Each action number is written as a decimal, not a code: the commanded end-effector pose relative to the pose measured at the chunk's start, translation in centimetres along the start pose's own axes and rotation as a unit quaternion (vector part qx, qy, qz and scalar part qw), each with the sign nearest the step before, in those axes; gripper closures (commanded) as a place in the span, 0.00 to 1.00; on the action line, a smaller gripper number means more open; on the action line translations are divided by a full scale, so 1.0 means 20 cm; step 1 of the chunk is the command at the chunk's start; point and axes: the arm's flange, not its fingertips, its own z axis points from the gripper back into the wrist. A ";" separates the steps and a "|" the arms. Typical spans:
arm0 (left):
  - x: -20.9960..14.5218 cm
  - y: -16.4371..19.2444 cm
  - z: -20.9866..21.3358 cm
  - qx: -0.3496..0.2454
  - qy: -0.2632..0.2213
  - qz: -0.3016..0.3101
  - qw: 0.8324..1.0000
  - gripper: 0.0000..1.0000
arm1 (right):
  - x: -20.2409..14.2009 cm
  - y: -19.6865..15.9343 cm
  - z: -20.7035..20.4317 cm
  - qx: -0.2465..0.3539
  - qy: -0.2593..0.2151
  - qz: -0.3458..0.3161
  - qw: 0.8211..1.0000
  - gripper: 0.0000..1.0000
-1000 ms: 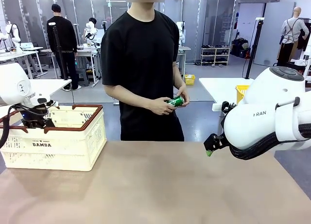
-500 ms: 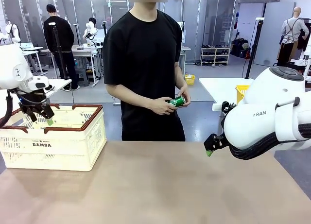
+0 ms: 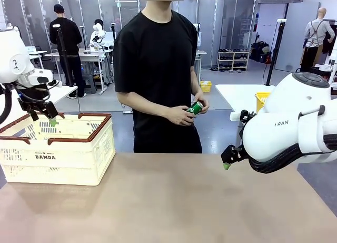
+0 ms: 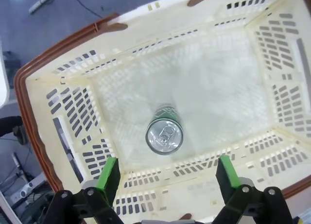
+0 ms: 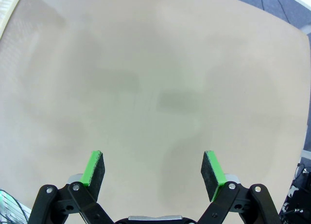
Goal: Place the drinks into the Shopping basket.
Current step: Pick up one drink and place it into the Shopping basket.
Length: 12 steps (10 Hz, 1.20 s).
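The cream Shopping basket (image 3: 58, 153) with a brown rim stands at the table's left. Seen from the left wrist, a green drink can (image 4: 164, 131) stands upright on the basket floor (image 4: 218, 83). My left gripper (image 3: 43, 117) hangs open and empty above the basket's left rear; its green pads (image 4: 108, 173) frame the can from above. At the far side of the table the person holds another green can (image 3: 196, 107) in both hands. My right gripper (image 3: 227, 159) hovers open and empty over the table's right side, with bare tabletop (image 5: 155, 88) under it.
The person stands close to the table's far edge, at the middle. A yellow basket (image 3: 261, 100) sits on a white table behind my right arm. The brown tabletop (image 3: 168, 201) stretches between basket and right arm.
My left gripper has risen out of the basket and moved a little left, leaving a can inside. The person has lifted the green can slightly. The right arm has stayed still.
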 end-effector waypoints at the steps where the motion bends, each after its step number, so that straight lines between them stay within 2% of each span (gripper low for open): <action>1: 0.00 0.02 -0.03 -0.003 0.002 0.003 1.000 0.00 | 0.00 0.00 0.00 0.002 0.000 -0.001 1.000 0.00; 10: 0.00 0.01 -0.03 -0.002 0.005 0.002 1.000 0.00 | 0.00 0.00 0.00 0.002 0.000 -0.001 1.000 0.00; 12: 0.01 -0.07 0.14 0.002 -0.015 -0.077 0.997 0.00 | 0.00 0.00 0.00 0.002 0.000 -0.001 1.000 0.00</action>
